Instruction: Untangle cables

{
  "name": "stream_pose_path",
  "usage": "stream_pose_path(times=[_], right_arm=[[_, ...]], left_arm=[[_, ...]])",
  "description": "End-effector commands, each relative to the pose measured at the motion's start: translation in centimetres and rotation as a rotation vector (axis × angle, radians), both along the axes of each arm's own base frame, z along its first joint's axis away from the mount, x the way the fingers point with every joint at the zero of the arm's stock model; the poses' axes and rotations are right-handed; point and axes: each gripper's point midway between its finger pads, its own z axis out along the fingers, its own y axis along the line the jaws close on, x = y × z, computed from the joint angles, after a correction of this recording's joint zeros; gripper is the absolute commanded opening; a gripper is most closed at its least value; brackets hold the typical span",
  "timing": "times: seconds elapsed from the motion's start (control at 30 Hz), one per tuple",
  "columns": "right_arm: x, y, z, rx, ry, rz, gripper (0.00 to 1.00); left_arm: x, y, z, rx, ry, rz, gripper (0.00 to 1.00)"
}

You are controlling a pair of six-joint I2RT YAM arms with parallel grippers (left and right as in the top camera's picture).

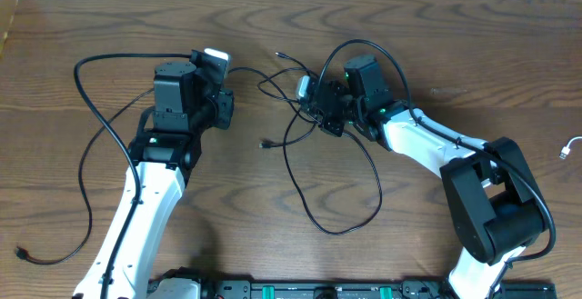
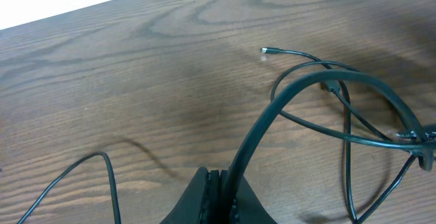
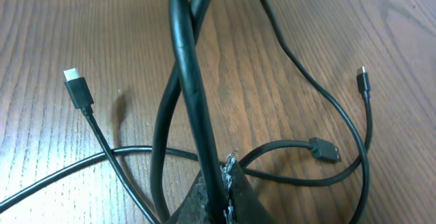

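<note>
Only the wrist views show left gripper (image 2: 216, 195) and right gripper (image 3: 225, 186) each pinching black cord (image 2: 263, 120).

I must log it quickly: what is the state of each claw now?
Left claw: closed, holding a black cable.
Right claw: closed, holding a black cable.

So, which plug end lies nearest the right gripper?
The wide flat plug beside the right gripper; the silver-tipped plug and the slim plug lie farther off.
</note>
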Motion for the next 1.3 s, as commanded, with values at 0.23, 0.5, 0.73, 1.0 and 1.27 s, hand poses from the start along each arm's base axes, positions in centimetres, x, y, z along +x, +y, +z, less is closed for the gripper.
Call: stream_pose_path(times=[0.23, 0.5, 0.73, 1.0, 1.27], right_arm=[[1.4, -1.8, 1.9, 0.062, 0.092, -0.150, 0.01], [1.3, -3.7, 9.9, 0.128, -0.031, -0.181, 0.01], [-0.4, -6.4, 17.5, 0.173, -0.159, -0.230, 0.01], [-1.8, -12.1, 23.4, 0.173, -0.280, -0.385, 0.01], [-3.1, -16.8, 26.0, 0.173, -0.327, -0.495, 0.01]], left_arm=[[-0.3, 0.0, 0.0, -0.011, 0.005, -0.002, 0.07], [-0.3, 0.0, 0.0, -0.011, 0.007, -0.002, 0.07], [-0.4, 0.1, -0.1, -0.008, 0.012, 0.001, 0.07], [-0.5, 0.1, -0.2, -0.008, 0.017, 0.001, 0.07], [-0.7, 0.2, -0.6, 0.000, 0.036, 0.007, 0.07]])
